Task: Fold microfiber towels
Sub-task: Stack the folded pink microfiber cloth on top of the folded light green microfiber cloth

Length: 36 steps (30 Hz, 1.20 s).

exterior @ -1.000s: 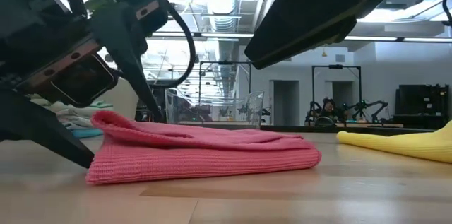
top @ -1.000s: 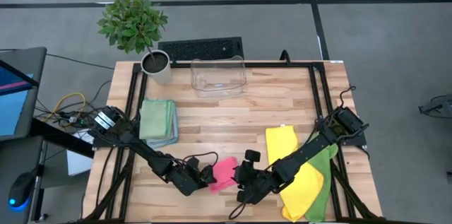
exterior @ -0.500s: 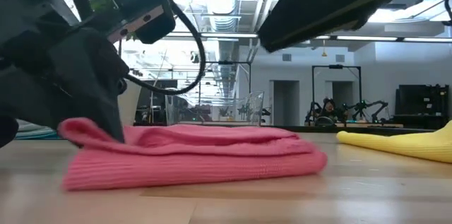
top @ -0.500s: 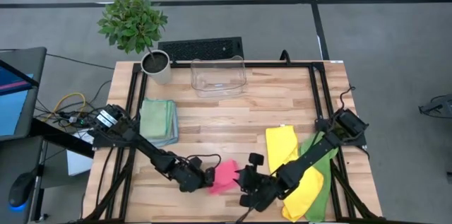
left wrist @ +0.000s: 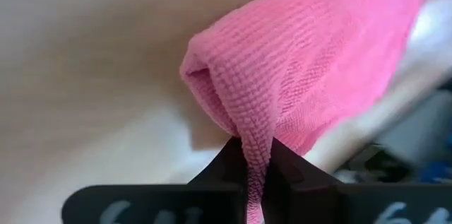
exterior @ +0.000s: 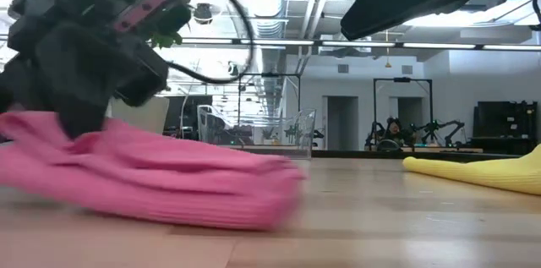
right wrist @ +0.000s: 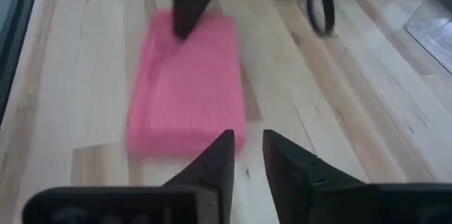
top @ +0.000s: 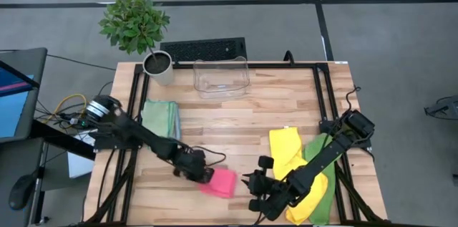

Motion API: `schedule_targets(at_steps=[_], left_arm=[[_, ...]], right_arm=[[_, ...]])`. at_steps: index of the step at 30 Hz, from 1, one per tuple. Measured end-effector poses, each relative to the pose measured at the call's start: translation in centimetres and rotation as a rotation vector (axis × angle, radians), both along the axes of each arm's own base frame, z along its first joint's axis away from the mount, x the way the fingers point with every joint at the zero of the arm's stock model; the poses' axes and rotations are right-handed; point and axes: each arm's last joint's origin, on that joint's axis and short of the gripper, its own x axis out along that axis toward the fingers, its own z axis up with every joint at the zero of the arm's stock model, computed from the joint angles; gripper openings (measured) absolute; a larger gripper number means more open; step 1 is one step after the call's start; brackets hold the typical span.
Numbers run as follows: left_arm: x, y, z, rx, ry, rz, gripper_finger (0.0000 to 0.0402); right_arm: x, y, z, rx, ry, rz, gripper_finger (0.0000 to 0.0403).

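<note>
A folded pink microfiber towel (top: 222,182) lies near the table's front edge. My left gripper (top: 205,175) is shut on its left end, which is raised in the low view (exterior: 34,137). My right gripper (top: 250,190) stands just right of the towel, narrowly open with nothing between its fingers (right wrist: 247,155), and is clear of the cloth. A yellow towel (top: 288,154) lies spread over a lime green one (top: 328,178) at the right. A folded stack of pale green and blue towels (top: 161,121) rests flat at the left. My left gripper pinches a bunched fold of the pink towel's left end (left wrist: 256,155) between its two fingers, several layers together. The fingers slant down from the table's left and far side. The held end is lifted a little; the rest of the towel (exterior: 194,192) lies on the table.
A clear plastic bin (top: 222,76) and a potted plant (top: 159,66) stand at the far edge. Bare wood lies between the stack and the yellow towel. A black frame rail (top: 318,98) runs along the table's right side.
My left gripper has shut on the pink towel's left end, raised it and drawn it toward the table's left. The towel has turned about on the table, its right end still down. My right gripper has backed off toward the table's right and near edge, away from the towel.
</note>
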Motion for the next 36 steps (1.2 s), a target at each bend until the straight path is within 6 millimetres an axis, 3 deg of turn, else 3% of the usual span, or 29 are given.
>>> schedule_targets(at_steps=[5,11,18,23,26,30,34,36], left_arm=[[-2.0,3.3,3.4,0.116,0.026,-0.112,0.0001],[-5.7,5.9,6.9,0.082,0.081,-0.296,0.0000],[-9.6,7.8,9.1,0.091,0.252,-0.353,0.0000],[-9.7,8.2,11.4,0.145,0.268,-0.477,0.0000],[-9.1,8.4,12.9,0.266,0.204,-0.647,0.0000],[-8.4,8.9,14.3,0.387,0.258,-0.797,0.0000],[-8.0,9.8,14.5,0.390,0.379,-0.949,0.0000],[-7.2,10.0,14.0,0.376,0.359,-1.017,0.0000]], right_arm=[[0.0,0.0,-0.1,-0.004,0.006,0.000,0.0098],[0.1,-0.3,-0.1,-0.008,0.014,-0.008,0.0098],[0.4,-0.7,-0.1,-0.009,0.015,-0.020,0.0098],[0.7,-1.1,-0.1,-0.007,0.014,-0.031,0.0098],[0.8,-1.1,-0.1,-0.007,0.012,-0.033,0.0098],[0.8,-1.1,0.0,-0.002,0.007,-0.031,0.0098],[0.8,-1.1,-0.1,-0.002,0.009,-0.029,0.0098],[0.8,-1.1,-0.1,-0.003,0.010,-0.029,0.0098]])
